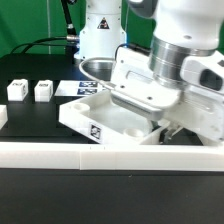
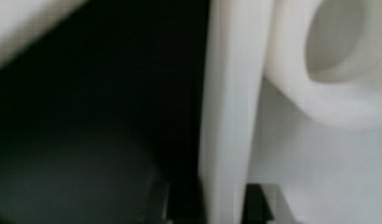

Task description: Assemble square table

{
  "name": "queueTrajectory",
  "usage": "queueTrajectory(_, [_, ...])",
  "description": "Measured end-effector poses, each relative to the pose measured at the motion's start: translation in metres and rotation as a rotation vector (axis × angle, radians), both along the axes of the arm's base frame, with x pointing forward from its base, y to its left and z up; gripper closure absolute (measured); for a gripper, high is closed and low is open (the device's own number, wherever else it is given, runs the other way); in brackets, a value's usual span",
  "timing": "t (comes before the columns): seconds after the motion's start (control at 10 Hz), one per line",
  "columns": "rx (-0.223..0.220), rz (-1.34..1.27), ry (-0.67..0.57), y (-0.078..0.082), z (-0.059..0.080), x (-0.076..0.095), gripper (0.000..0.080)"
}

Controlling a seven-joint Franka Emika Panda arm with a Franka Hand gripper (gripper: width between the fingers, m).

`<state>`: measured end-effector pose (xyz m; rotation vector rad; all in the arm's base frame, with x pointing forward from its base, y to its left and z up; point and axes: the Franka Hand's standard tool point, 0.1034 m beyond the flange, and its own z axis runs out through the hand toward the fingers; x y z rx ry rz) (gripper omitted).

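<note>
Exterior view: smooth white plastic square slab (image 1: 82, 113), round-holed.

**Inspector:** Exterior view, findings?

**Assistant:** Bright, even light, and I cannot tell where it comes from. The white arm (image 1: 185, 40) is close to overexposed and soft near the lens. There is faint grey shading in the recess of the square table slab (image 1: 85, 108). The black table (image 1: 40, 125) reads matt. The picture is coarse.

**Inspector:** Wrist view?

**Assistant:** Heavily blurred throughout. The slab's edge and round hole (image 2: 339, 45) are bright, with no crisp contour. The area beside the edge is in deep shadow.
</note>
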<state>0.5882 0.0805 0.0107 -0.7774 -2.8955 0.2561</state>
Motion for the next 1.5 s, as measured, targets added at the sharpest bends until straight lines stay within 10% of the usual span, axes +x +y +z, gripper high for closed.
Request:
queueTrajectory(0.5, [0.034,0.316,0.131,-0.005,-0.001,-0.008,0.0741])
queueTrajectory(1.0, [0.178,0.579,0.199,-0.001,0.0,-0.017,0.0739])
queueTrajectory(1.5, [0.153,0.566,0.28,0.024,-0.002,-0.023,0.0739])
